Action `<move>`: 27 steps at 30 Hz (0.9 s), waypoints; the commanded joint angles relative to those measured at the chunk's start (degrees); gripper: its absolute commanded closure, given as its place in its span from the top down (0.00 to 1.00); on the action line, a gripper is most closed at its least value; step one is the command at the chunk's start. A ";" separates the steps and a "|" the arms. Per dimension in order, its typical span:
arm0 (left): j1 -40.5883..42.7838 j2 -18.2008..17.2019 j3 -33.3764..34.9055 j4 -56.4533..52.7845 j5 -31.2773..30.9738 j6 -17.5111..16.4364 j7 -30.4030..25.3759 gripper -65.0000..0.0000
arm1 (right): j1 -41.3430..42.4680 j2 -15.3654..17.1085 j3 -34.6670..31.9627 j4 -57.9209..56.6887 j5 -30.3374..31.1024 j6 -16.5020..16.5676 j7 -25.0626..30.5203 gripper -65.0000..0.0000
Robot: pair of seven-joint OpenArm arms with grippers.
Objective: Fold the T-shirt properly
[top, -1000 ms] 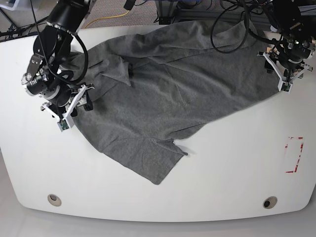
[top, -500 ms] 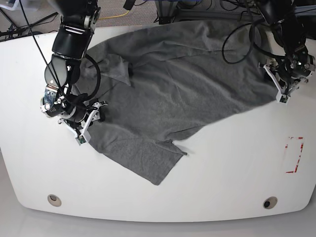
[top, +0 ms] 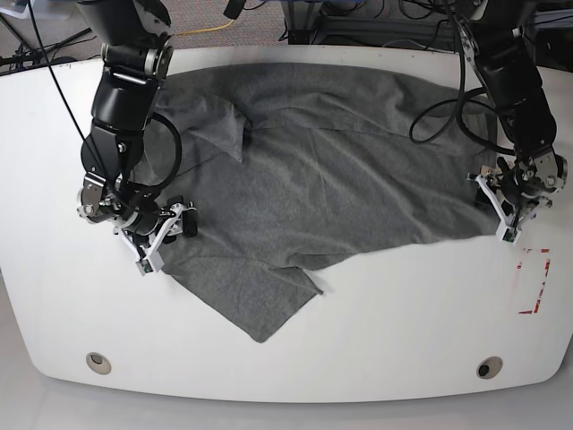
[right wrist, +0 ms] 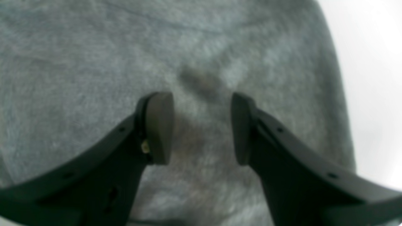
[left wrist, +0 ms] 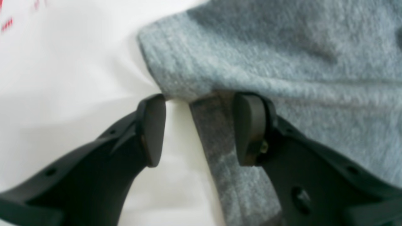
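The T-shirt lies spread and rumpled across the far half of the white bench, its broad body running from the upper left toward the right edge. One sleeve is folded over near the collar at the upper left, and another flap juts toward the near side, ending in a point just left of the middle.

The right claw sits low at the shirt's left edge. Its wrist view shows the claw with both dark fingers spread apart over grey knit, cloth beneath and between them but nothing pinched. The left claw is at the shirt's right-hand corner. In its wrist view that claw is likewise parted, one finger over bare bench and the other over the fabric, with a strip of hem running up between them (untouched by either pad, as far as the blurred picture tells).

Black cables loop from the left arm over the shirt's upper right part. A red-outlined rectangle is marked on the bench near the right edge, apart from the cloth. Two round fittings sit near the bench's front rim, one at each side. Beyond the far edge are a carpeted floor, a yellow cable and metal framing.
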 commanded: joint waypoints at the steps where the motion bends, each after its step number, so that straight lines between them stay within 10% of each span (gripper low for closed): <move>1: -3.32 -0.31 0.26 -4.58 4.79 -0.01 1.44 0.51 | 2.81 1.15 0.21 -3.84 -1.58 -0.07 4.37 0.42; 14: -11.05 -5.50 3.25 -15.04 9.71 -0.01 -3.22 0.51 | 9.22 5.28 0.29 -20.46 -6.06 -0.07 19.31 0.42; 27: -10.79 -6.91 1.05 -8.71 9.53 -0.01 -2.87 0.51 | 12.56 7.39 0.21 -22.21 -5.63 -0.91 20.54 0.42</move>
